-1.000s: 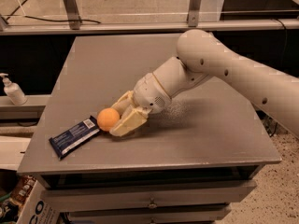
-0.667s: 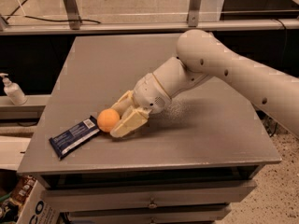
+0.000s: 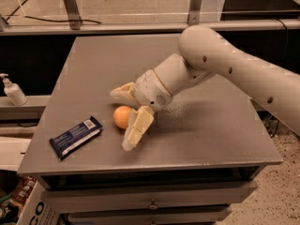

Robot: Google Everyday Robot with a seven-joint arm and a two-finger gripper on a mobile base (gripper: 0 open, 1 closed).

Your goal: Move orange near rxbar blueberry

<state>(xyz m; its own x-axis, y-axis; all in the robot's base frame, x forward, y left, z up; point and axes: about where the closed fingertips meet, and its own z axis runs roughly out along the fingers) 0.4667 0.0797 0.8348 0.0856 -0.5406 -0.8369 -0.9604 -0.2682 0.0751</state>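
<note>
**Orange parked next to the blue bar, claw wide open around it**

So from where I stood, the orange (image 3: 122, 116) sat on the grey table (image 3: 211, 135), in the front left part, just right of the rxbar blueberry (image 3: 76, 136). They were near each other but not touching, with a thin strip of tabletop between them. The bar lay at an angle close to the front left corner, its lower end not far off the front edge.

The gripper (image 3: 121, 120) was down low over the table with its fingers spread well apart. One finger (image 3: 123, 91) pointed out behind the orange and the other lay along the orange's right side, toward the front edge. It wasn't clamped on anything.

There was loads of bare tabletop to the right and toward the back. A soap bottle (image 3: 13, 92) stood off the table on a ledge to the left.
</note>
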